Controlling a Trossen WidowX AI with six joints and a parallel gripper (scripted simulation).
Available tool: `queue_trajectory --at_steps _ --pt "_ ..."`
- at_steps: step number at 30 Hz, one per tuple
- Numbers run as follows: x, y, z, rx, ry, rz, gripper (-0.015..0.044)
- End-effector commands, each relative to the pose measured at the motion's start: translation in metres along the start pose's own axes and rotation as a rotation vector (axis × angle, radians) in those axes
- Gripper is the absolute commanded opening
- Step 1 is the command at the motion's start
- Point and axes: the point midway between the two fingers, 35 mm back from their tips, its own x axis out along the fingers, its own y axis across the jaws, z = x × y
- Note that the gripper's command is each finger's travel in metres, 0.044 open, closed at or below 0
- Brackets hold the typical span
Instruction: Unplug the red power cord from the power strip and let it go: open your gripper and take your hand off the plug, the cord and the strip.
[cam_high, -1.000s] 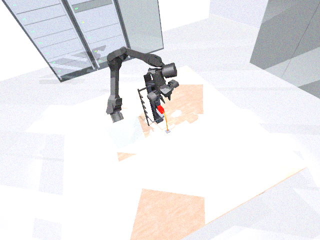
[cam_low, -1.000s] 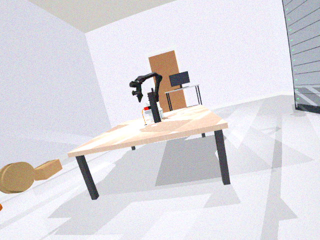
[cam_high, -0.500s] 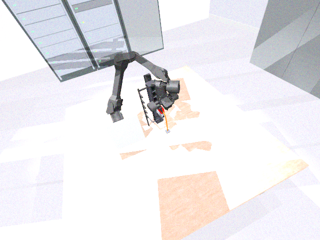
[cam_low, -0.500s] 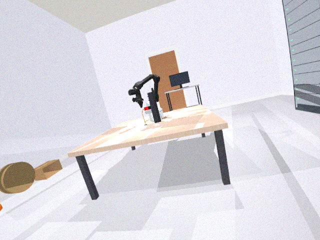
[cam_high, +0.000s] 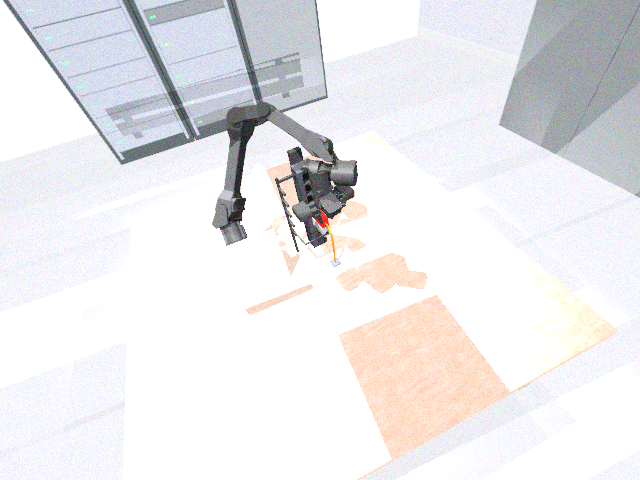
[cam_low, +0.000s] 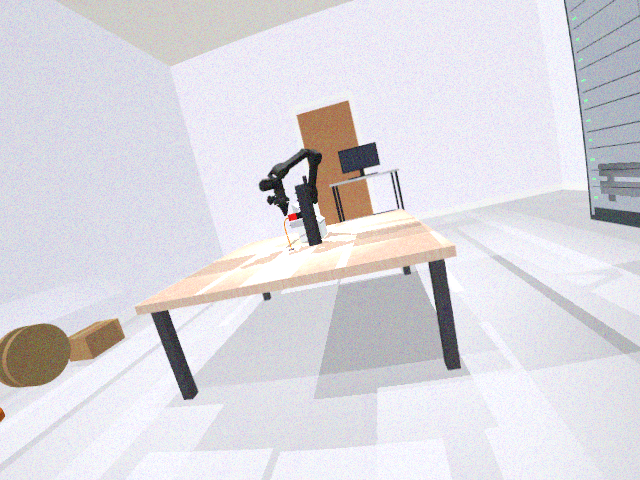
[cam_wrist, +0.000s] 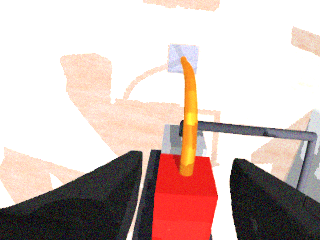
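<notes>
The red plug (cam_high: 322, 219) (cam_low: 293, 217) (cam_wrist: 183, 214) sits in the lowest socket of the dark power strip (cam_high: 302, 175) (cam_low: 309, 217), which stands upright on the table (cam_high: 413, 361) (cam_low: 372, 253). Its orange cord (cam_high: 333, 248) (cam_wrist: 190, 107) runs down to a small grey anchor (cam_high: 336, 263) (cam_wrist: 183, 54) on the table top. My gripper (cam_high: 324, 210) (cam_wrist: 187, 167) is open and straddles the plug. In the wrist view one dark finger stands on each side of the plug, with a narrow gap on both sides. The arm reaches over the top of the strip.
A thin dark wire frame (cam_high: 287, 217) stands just left of the strip, and a pale bracket (cam_high: 316, 233) is at its foot. A server rack (cam_high: 155, 67) stands behind the table and a grey cabinet (cam_high: 578, 77) at the right. A desk with a monitor (cam_low: 359, 157) is by the door.
</notes>
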Motion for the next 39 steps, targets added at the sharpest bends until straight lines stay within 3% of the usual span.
queue_trajectory --at_steps 1,29,33,39 --pt "-0.002 0.0 -0.009 -0.001 -0.003 0.008 0.016" --pt "0.01 -0.001 -0.025 -0.001 -0.001 0.008 0.016" --pt "0.008 -0.001 -0.024 -0.005 -0.003 0.004 0.0055" --pt "0.008 -0.001 -0.024 -0.005 -0.003 0.004 0.0015"
